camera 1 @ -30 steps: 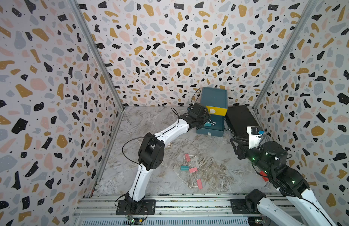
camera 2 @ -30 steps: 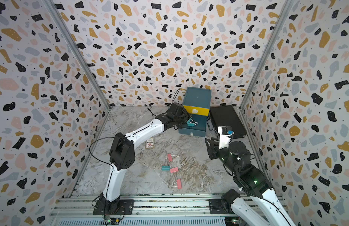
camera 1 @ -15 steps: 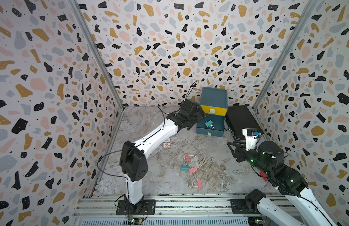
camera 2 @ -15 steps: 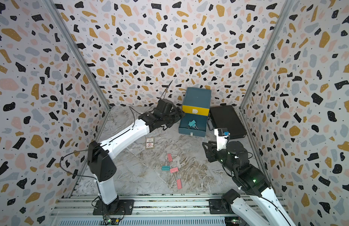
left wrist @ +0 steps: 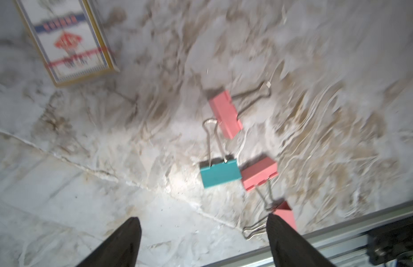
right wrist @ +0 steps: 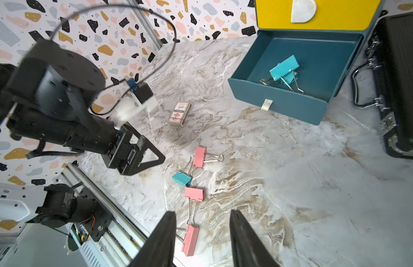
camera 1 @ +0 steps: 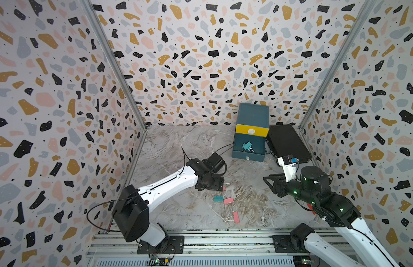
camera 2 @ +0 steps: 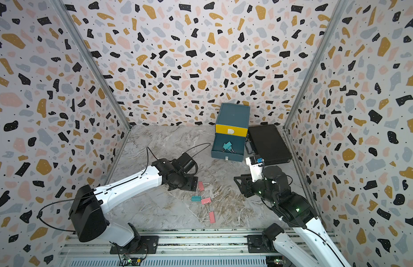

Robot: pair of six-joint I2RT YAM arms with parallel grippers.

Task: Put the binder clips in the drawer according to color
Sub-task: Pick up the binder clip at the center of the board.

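Binder clips, floor group: four lie loose on the marble floor (camera 1: pixel 177 143), in front of the drawer unit (camera 1: pixel 254 113). A teal clip (camera 1: pixel 217 198) sits just beside a pink clip (camera 1: pixel 228 200); whether they touch cannot be told. A second pink clip (camera 2: pixel 201 185) lies behind these two, next to the left gripper (left wrist: pixel 202 228). A third pink clip (camera 1: pixel 236 216) lies nearest the front rail (camera 1: pixel 224 240), and the first pink clip's wire handles reach toward it.

Drawer unit: it stands against the back wall, right of centre. The yellow top front (camera 1: pixel 251 130) is shut. The teal drawer (camera 1: pixel 247 157) below it is pulled out, with teal clips (right wrist: pixel 284 69) inside; at least two, exact count unclear.

Left gripper: it hangs low over the floor at the left edge of the floor group. Its fingers (left wrist: pixel 131 233) are spread wide with only bare floor between them.

Right gripper (right wrist: pixel 202 212): it is raised to the right of the floor group, fingers parted, holding nothing.

Surroundings: a printed card box (right wrist: pixel 179 113) lies flat on the floor between the left arm and the open drawer. A black case (camera 1: pixel 286 143) lies just beside the drawer unit, on its right.
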